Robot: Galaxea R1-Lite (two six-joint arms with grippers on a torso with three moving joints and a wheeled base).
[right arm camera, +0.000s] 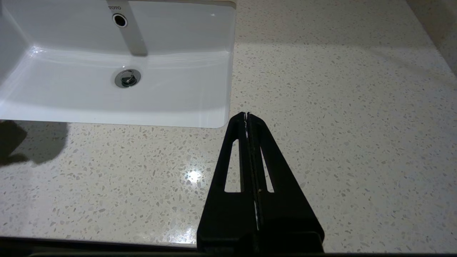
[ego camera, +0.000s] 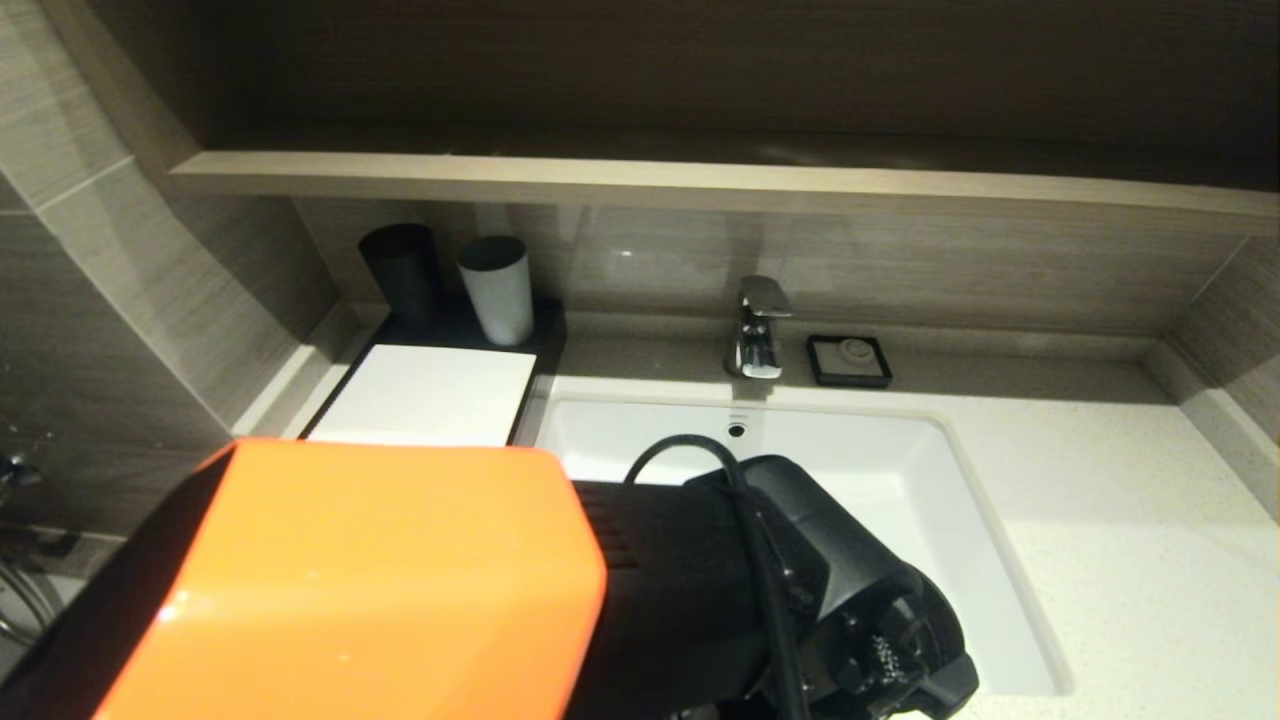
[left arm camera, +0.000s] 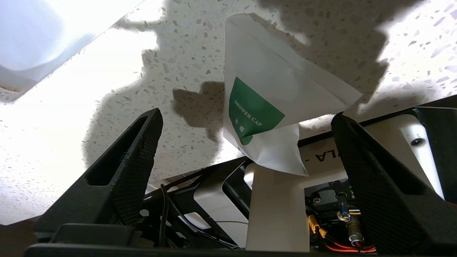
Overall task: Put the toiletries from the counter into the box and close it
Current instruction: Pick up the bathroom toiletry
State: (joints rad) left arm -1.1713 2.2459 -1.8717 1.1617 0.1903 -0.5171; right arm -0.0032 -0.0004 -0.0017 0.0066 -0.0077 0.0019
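The head view shows the far part of the scene: the low black rectangular box with a flat white top panel (ego camera: 425,395) sits at the far left of the off-white speckled stone counter (ego camera: 1120,520), left of the white rectangular sink basin (ego camera: 980,500), with a black cup (ego camera: 400,270) and a grey tapered cup (ego camera: 497,288) standing just behind it. A chrome tap (ego camera: 757,328) and a small black square soap dish (ego camera: 849,360) lie along the far edge. The orange and black left arm (ego camera: 400,590) fills the near foreground and hides its own gripper.

Only the left wrist view shows a toiletry: a white plastic packet with a green panel reading "SHOWER CAP" (left arm camera: 264,103), lying on the counter with one corner overhanging its near edge. The left gripper (left arm camera: 246,121) has its black fingers spread wide either side of the packet, not touching it.

The right wrist view shows the right gripper (right arm camera: 247,116) with fingers pressed together over bare counter, near the basin's near right corner.
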